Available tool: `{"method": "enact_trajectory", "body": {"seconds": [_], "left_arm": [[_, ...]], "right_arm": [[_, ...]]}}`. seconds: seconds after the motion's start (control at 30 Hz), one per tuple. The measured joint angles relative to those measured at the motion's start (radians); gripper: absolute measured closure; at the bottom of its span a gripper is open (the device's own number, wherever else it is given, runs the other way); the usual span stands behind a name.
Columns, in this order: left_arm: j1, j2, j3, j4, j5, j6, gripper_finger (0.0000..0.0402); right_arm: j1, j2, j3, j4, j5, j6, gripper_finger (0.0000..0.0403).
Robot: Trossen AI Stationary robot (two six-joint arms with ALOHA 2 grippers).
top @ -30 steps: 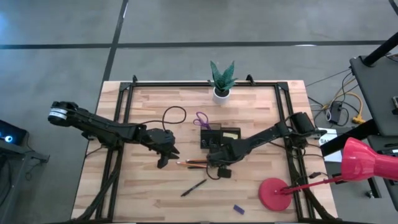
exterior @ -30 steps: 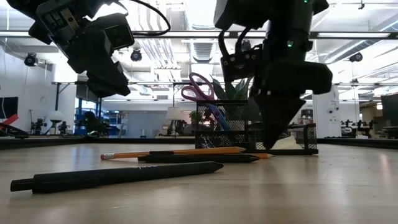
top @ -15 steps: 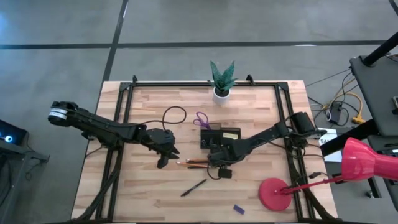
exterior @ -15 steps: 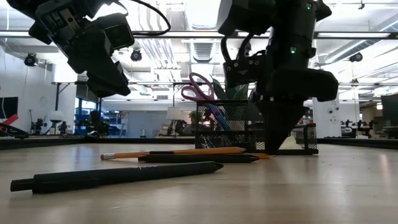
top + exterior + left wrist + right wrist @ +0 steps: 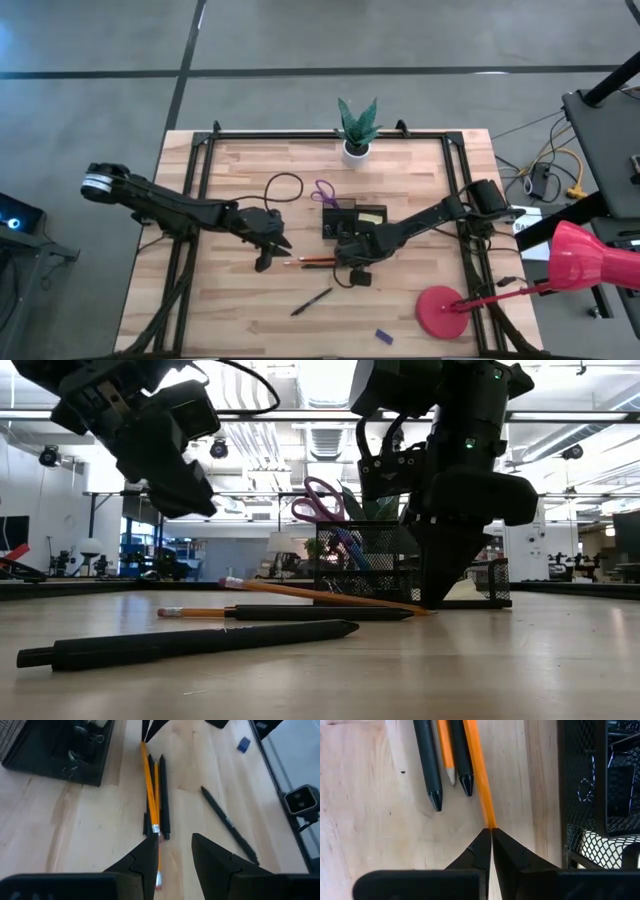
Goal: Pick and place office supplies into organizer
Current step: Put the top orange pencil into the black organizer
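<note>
High view: right gripper (image 5: 345, 260) is sitting mid-frame just below the black organizer (image 5: 354, 217), jaws pinched on one end of an orange pencil (image 5: 312, 260). Left gripper (image 5: 270, 252) is hovering left of centre by the pencil's other end. Purple scissors (image 5: 324, 192) are standing in the organizer's left part, yellow sticky pad (image 5: 371, 213) in its right part. One black pen (image 5: 311, 301) is lying alone lower centre, blue eraser (image 5: 383, 336) near the bottom edge, red lamp base (image 5: 446, 311) lower right, potted plant (image 5: 357, 128) top centre.

Low view: the pinched pencil (image 5: 320, 595) is tilting, eraser end raised at left, tip down at the right gripper (image 5: 437, 595). A second pencil and a black pen are lying flat below it.

Left wrist view: fingers (image 5: 210, 860) are standing apart, holding nothing, straddling the pencil's eraser end.

Right wrist view: fingers (image 5: 475, 851) are fully closed on the orange pencil's tip, beside the mesh organizer wall (image 5: 575, 795).

No readable writing or labels anywhere.
</note>
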Motion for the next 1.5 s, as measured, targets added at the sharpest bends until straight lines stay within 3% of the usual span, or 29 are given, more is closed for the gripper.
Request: {"method": "enact_trajectory", "body": {"seconds": [0.17,0.4,0.77,1.5], "left_arm": [[-0.003,0.118,0.001,0.116,0.033,0.012,0.0299],[-0.011,0.201,0.01,0.118,0.032,0.012,0.0299],[-0.029,0.237,0.012,0.117,-0.165,0.062,0.0299],[-0.032,0.308,0.027,0.128,-0.101,0.097,0.0299]], "right_arm": [[0.0,0.0,-0.002,0.017,0.0,0.001,0.0394],[0.0,0.0,-0.001,0.025,-0.001,0.049,0.0394],[0.0,0.002,-0.001,0.043,-0.001,0.054,0.0394],[0.0,0.002,-0.001,0.044,0.0,0.061,0.0394]]}}
